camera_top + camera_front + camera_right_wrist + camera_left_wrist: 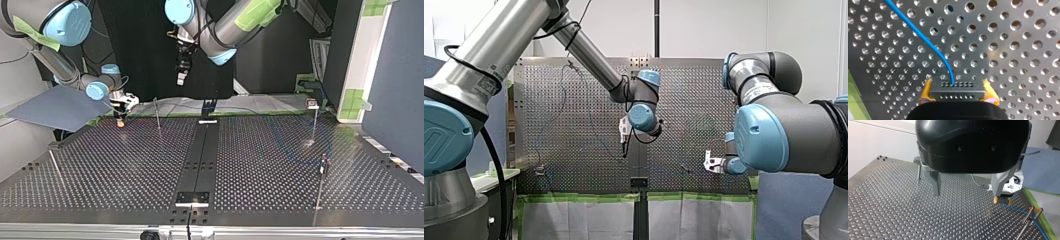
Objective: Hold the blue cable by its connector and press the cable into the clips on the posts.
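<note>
Perforated table [125, 165] bears thin posts [158, 114]; right pincer [958, 85] clamps the connector [957, 94] (blue cable [920, 37] attached), left pincer [965, 194] apart

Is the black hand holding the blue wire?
No, my left gripper is open with nothing in it; my right gripper holds the connector of the blue cable.

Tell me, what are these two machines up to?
My right gripper is shut on a small grey connector, with a yellow-padded finger on each side of it, close above the perforated table. The blue cable runs from the connector across the table toward two thin posts. Whether it sits in any clip cannot be told. My left gripper hangs open and empty above the table.
</note>
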